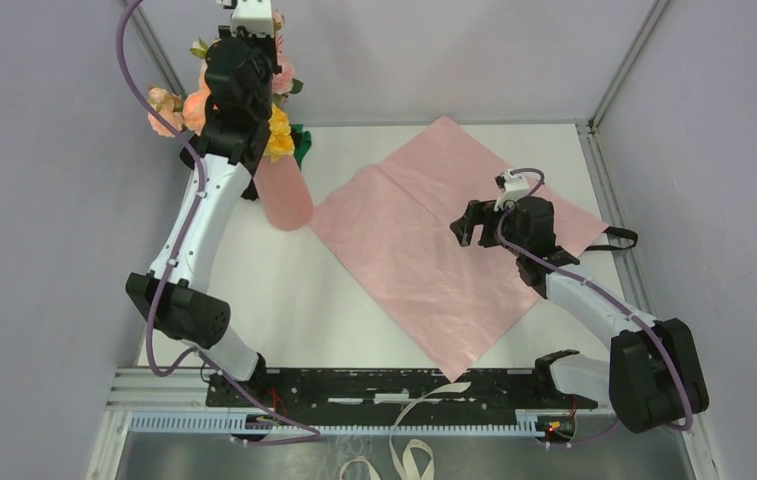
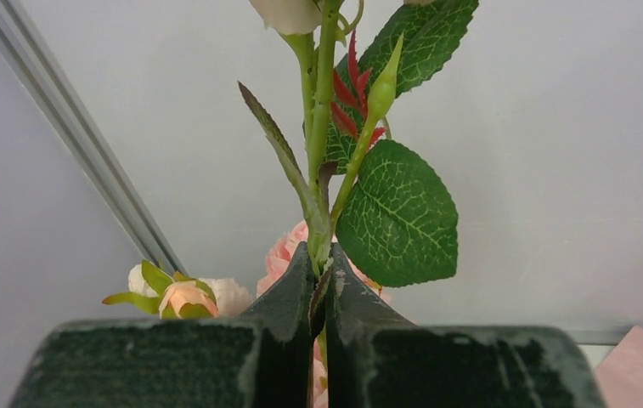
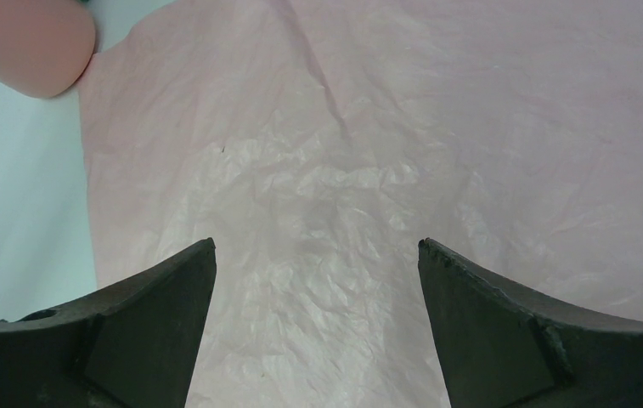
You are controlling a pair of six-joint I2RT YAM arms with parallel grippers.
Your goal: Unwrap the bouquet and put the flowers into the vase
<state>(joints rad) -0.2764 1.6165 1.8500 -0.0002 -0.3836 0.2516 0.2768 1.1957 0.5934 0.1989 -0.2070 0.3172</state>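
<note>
**One careful descent to go**

The left gripper (image 2: 322, 259), clamped tight on the flowers (image 2: 324, 127) by one green stem, holds them above the salmon-pink vase (image 1: 286, 195) at rear left. They are best lowered straight, stems upright, and released once seated. The right gripper (image 3: 316, 255) hangs wide open, empty, over the pink wrapping paper (image 1: 434, 270).

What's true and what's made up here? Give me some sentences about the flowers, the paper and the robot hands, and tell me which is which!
1. The left gripper is shut on a green flower stem. True.
2. The pink paper is wrapped around the flowers. False: it lies spread flat on the table.
3. The right gripper is open and holds nothing. True.
4. The vase lies on its side. False: it stands upright by the paper's left corner.
5. The right gripper hovers over the vase. False: it hovers over the paper.
</note>
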